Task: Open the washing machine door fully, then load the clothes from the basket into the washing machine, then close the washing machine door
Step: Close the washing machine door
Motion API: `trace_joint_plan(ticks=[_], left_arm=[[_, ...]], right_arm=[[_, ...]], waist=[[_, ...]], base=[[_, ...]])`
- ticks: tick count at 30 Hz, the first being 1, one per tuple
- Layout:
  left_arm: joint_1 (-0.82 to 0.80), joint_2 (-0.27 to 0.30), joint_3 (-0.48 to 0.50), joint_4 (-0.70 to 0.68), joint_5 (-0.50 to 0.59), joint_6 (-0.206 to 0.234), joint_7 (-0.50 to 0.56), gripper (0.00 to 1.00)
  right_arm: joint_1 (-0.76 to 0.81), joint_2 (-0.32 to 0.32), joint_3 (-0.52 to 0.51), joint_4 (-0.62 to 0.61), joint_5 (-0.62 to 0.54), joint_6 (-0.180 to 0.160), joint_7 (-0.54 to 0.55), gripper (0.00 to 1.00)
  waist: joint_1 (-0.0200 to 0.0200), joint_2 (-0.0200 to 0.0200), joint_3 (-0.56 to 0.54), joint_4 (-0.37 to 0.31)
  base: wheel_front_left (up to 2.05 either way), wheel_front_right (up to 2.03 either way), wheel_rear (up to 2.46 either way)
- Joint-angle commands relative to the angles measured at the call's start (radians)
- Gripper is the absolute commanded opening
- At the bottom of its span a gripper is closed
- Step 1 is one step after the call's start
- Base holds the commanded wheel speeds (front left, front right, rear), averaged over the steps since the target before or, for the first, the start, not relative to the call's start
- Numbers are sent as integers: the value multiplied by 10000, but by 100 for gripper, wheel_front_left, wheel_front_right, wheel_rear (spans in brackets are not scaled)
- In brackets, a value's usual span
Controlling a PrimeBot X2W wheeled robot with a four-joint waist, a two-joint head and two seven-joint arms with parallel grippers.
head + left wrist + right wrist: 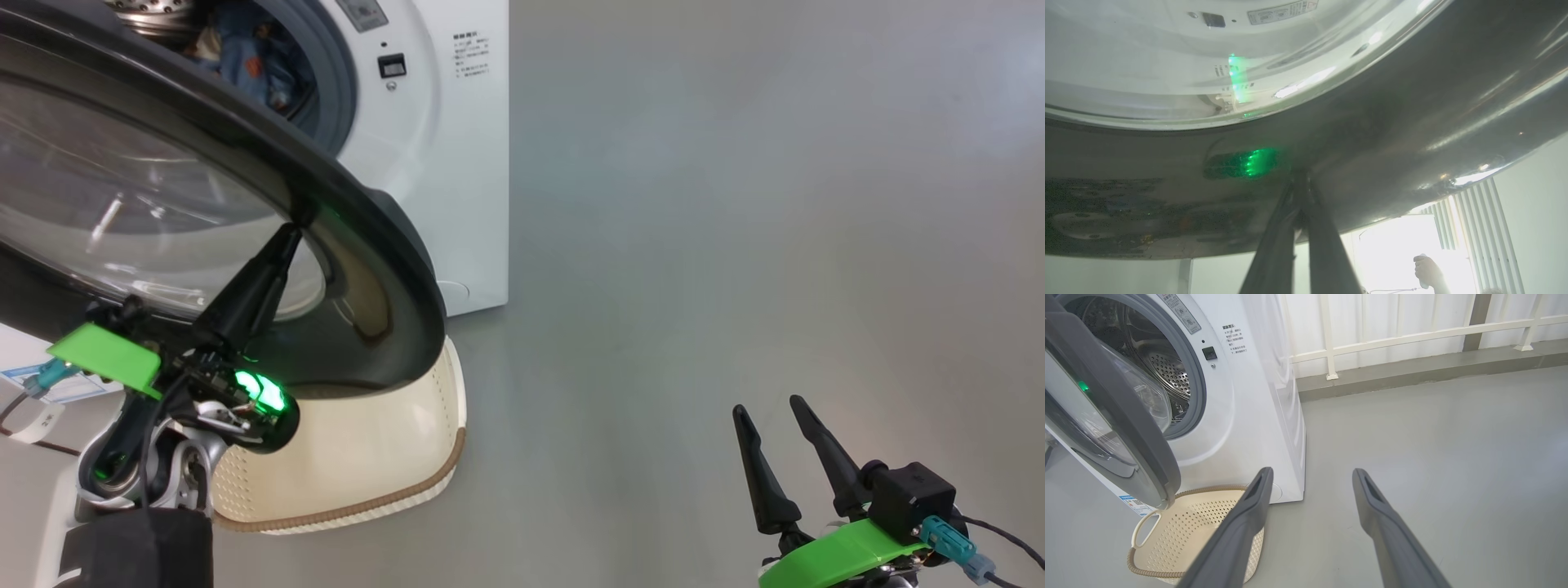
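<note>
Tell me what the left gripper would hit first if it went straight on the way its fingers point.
The washing machine door. The left gripper aims its shut fingers at the door's glossy black rim. The tips are right at it and seem to touch, though actual contact is hard to judge.

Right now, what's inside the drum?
Blue printed clothes lie in the drum, whose perforated steel wall shows behind them. The half-open door covers the rest of the opening, so how much is loaded can't be told.
</note>
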Motion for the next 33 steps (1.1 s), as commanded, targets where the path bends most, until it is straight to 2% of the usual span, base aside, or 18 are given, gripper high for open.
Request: trace_joint_plan(ticks=[1, 14, 25, 26, 27, 28, 33], left_arm=[[-149, 229, 359, -212, 117, -70, -65, 0], [1263, 229, 740, -801, 328, -70, -1476, 0], [2753, 229, 332, -1431, 424, -71, -2395, 0], [2858, 229, 300, -1500, 397, -71, -2473, 32], [2969, 229, 280, -1563, 405, -71, -2566, 59], [3081, 229, 253, -1621, 404, -71, -2654, 99], [3526, 229, 126, -1679, 167, -71, -2936, 100]], right_arm=[[-224, -26, 242, -220, 115, 88, -120, 100], [-50, -26, 234, -72, 306, 88, -120, 100], [187, -26, 240, 75, 407, 88, -120, 100], [200, -26, 242, 68, 362, 88, -120, 100], [217, -26, 237, 69, 342, 88, -120, 100], [235, -26, 225, 73, 365, 88, -120, 100], [290, -26, 213, 96, 370, 88, -120, 100]], waist=[[0, 0, -116, 90], [0, 0, -893, 844], [0, 0, -1641, 1241], [0, 0, -1671, 1257], [0, 0, -1697, 1270], [0, 0, -1722, 1284], [0, 0, -1811, 1338]], base=[[0, 0, 0], [0, 0, 0], [0, 0, 0], [0, 0, 0], [0, 0, 0], [0, 0, 0], [0, 0, 0]])
